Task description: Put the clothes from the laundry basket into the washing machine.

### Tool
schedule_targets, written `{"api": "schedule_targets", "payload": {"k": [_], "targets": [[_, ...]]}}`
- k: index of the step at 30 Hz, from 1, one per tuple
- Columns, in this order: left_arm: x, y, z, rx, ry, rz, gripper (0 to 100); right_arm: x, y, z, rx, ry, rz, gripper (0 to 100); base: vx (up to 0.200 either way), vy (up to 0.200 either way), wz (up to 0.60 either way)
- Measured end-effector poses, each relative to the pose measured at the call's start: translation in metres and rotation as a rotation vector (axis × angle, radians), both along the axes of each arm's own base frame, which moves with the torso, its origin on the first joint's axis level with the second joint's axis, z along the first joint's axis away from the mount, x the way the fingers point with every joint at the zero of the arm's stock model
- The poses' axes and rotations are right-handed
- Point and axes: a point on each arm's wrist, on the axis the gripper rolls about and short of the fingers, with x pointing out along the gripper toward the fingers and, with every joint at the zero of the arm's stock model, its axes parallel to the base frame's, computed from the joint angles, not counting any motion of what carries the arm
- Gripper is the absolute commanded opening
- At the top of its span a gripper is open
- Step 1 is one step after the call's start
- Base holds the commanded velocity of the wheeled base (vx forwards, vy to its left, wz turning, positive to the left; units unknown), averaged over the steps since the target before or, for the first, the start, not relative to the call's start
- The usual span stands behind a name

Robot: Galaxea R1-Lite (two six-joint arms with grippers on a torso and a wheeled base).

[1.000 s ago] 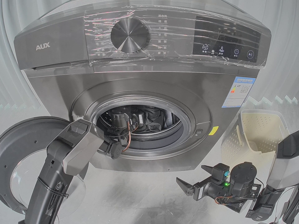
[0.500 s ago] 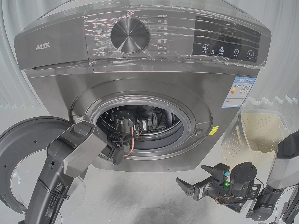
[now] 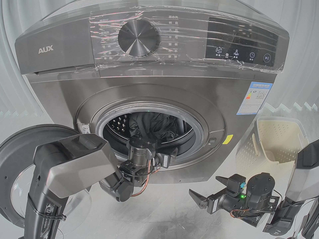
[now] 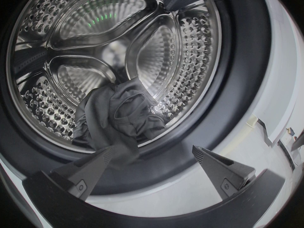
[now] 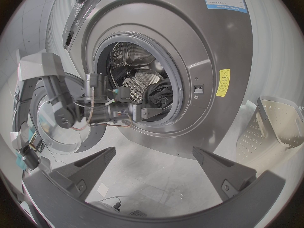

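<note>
A dark grey garment (image 3: 153, 126) lies bunched at the front of the washing machine (image 3: 229, 117) drum (image 4: 95, 32), with one fold draped over the black door seal. My left gripper (image 4: 150, 152) hangs open just outside the drum's lower rim, nothing between its fingers; the cloth's hanging fold comes close to one fingertip. From the head it sits at the opening's bottom edge (image 3: 170, 156). My right gripper (image 3: 202, 186) stands open and empty low over the floor, right of the opening. The cream laundry basket (image 3: 275, 143) leans at the far right, with no clothes visible inside it.
The round machine door (image 3: 20, 156) is swung open at the left, behind my left arm. Grey floor (image 3: 159, 209) lies between the machine front and my right gripper (image 5: 153, 151). The basket (image 5: 278, 127) stands close to the machine's right corner.
My left gripper has pulled back out of the drum to the lower rim, leaving the dark garment inside. The right arm has barely moved.
</note>
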Motion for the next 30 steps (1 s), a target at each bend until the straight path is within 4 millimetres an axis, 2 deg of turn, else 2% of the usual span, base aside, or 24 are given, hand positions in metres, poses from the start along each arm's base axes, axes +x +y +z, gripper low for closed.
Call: {"api": "schedule_targets", "payload": {"k": [9, 11, 16, 24, 30], "targets": [[-0.069, 0.015, 0.027, 0.041, 0.044, -0.079, 100, -0.001, -0.001, 0.000, 0.002, 0.006, -0.002, 100, 0.000, 0.000, 0.00], [-0.089, 0.018, 0.037, 0.033, 0.037, -0.109, 100, -0.002, -0.001, 0.000, 0.002, 0.008, -0.003, 100, 0.000, 0.000, 0.00], [-0.124, 0.033, 0.063, -0.007, 0.014, -0.141, 100, -0.006, -0.005, 0.001, -0.002, 0.010, -0.002, 100, 0.000, 0.000, 0.00], [-0.170, 0.073, 0.110, -0.161, -0.020, -0.133, 100, -0.020, -0.017, 0.021, 0.032, -0.036, -0.010, 100, 0.000, 0.000, 0.00], [-0.207, 0.110, 0.125, -0.213, -0.036, -0.128, 100, -0.030, -0.035, 0.037, 0.054, -0.070, -0.050, 100, 0.000, 0.000, 0.00]]}}
